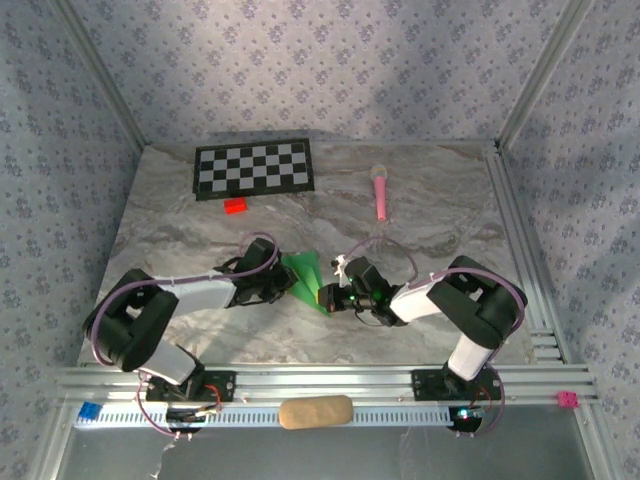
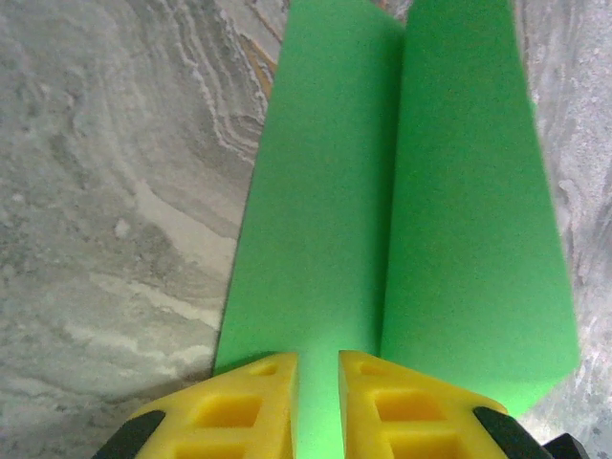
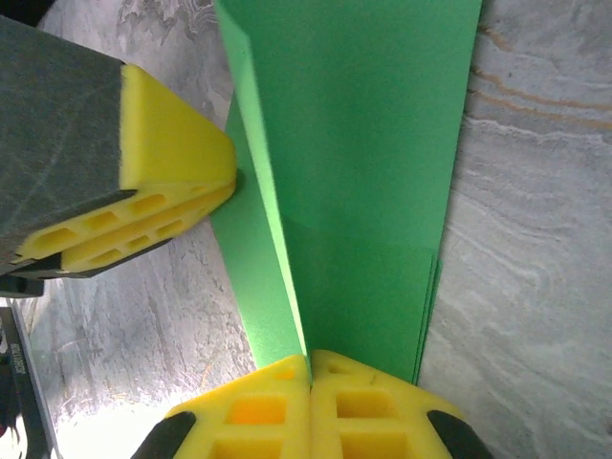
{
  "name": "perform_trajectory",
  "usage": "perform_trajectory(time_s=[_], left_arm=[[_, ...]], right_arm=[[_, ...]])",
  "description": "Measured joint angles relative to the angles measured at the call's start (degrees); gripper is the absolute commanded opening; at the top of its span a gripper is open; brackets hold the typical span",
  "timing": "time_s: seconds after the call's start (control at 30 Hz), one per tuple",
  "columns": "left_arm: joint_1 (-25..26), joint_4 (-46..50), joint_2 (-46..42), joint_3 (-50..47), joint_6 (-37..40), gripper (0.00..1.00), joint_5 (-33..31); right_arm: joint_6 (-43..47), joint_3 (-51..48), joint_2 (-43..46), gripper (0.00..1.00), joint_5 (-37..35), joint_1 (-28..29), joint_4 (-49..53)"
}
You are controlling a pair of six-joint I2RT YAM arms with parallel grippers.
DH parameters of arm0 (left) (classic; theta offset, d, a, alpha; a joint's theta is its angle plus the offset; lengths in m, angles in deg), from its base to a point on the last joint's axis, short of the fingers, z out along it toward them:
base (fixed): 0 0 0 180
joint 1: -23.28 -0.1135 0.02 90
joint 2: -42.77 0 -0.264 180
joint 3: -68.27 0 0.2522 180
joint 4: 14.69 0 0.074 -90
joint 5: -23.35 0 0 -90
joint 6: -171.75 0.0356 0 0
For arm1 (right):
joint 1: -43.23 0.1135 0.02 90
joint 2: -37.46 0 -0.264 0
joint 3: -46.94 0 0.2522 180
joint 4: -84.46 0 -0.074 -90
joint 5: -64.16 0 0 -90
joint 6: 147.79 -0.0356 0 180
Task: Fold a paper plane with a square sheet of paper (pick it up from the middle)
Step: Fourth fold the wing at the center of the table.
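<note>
**Left arm.** Base bolted at the near left rail, elbow folded out to the left, forearm reaching right and low over the tabletop (image 1: 450, 220).

**Left end effector** (image 1: 282, 288) (image 2: 318, 402) (image 3: 229, 182). It sits at the left edge of the paper plane. In the left wrist view its yellow fingers (image 2: 249, 411) stand a narrow slit apart, with green paper showing in the slit. In the right wrist view its fingertips look nearly together, touching a lower flap of the paper. Whether it has a firm pinch cannot be told.

**Paper plane** (image 1: 305, 277) (image 2: 382, 239) (image 3: 373, 172). Bright green and folded into a narrow shape with a long centre crease. It lies near the middle of the tabletop, towards the near edge, between the two end effectors.

**Right end effector** (image 1: 331, 297) (image 3: 309, 368). It meets the paper plane from the right. Its yellow fingers (image 3: 258, 406) are pressed fully together, with the crease of the paper running in between them, so the paper is clamped.

**Right arm.** Base at the near right rail, elbow raised to the right, forearm angled left and down.

**Surroundings, none between the arms and the paper:**
- Blue piece (image 1: 90, 411), on the near rail at far left.
- Checkerboard (image 1: 253, 168), flat at the far left of the tabletop.
- Red block (image 1: 236, 206), just in front of the checkerboard.
- Tan oblong pad (image 1: 315, 411), on the near rail between the bases.
- Pink microphone-shaped toy (image 1: 381, 190), lying far right of centre.
- Small pink piece (image 1: 567, 399), on the rail at far right.
</note>
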Motion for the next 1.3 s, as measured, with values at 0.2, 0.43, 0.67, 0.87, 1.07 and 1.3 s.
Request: perform_trajectory(time_s=[0.2, 0.43, 0.67, 0.87, 1.07, 1.3], left_arm=[[0.0, 0.0, 0.7, 0.0, 0.2, 0.17, 0.0], [0.0, -1.4, 0.7, -1.0, -0.1, 0.17, 0.0], [0.0, -1.5, 0.7, -1.1, -0.1, 0.16, -0.1], [0.0, -1.5, 0.7, -1.1, -0.1, 0.16, -0.2], [0.0, -1.4, 0.7, -1.1, -0.2, 0.16, -0.3], [0.0, -0.5, -0.4, -1.1, 0.5, 0.19, -0.7]], right_arm=[[-1.6, -0.6, 0.0, 0.06, 1.2, -0.8, -0.9], [-3.4, -1.0, -0.1, 0.06, 2.2, -1.4, -1.8], [-5.2, -1.4, -0.7, 0.06, 3.7, -2.3, -3.2], [-6.7, -1.8, -1.4, 0.06, 4.7, -2.7, -5.2], [-7.7, -2.3, -1.7, 0.06, 4.8, -2.8, -6.5], [-8.1, -2.3, -1.9, 0.06, 5.0, -3.0, -6.8]])
